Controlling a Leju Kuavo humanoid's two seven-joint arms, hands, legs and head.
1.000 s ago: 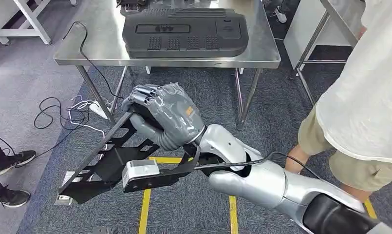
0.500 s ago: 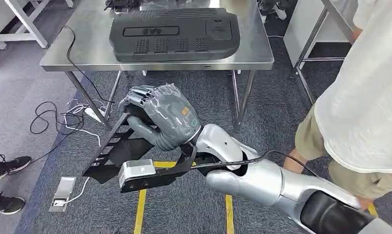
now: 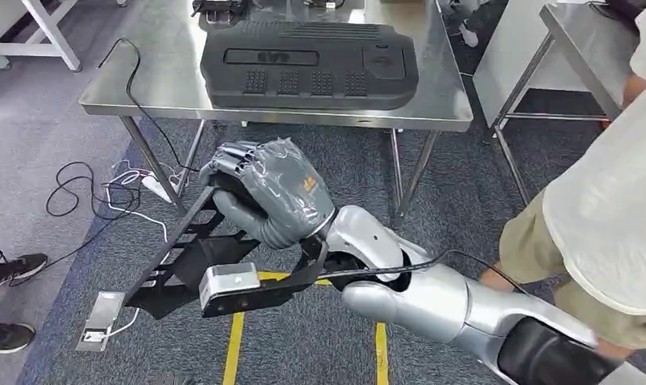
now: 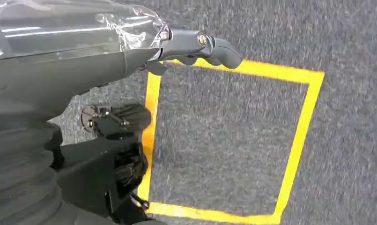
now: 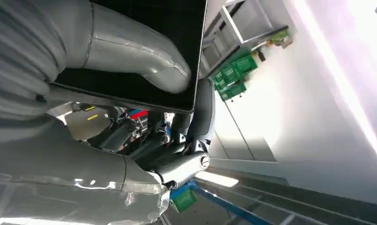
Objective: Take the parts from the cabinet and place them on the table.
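Head view is showing a flat black part with slots, tilted above the carpet before the table. I am gripping its upper edge with my right hand, fingers wrapped closed.

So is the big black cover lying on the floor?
No, the big black cover lies on the metal table, well above the carpet.

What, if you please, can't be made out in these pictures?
- Head view: the right hand covers where it grips the flat black slotted part.
- Head view: small items on the steel table are cut by the top edge.
- Left wrist view: the left hand looks empty; its cover hides most fingers.
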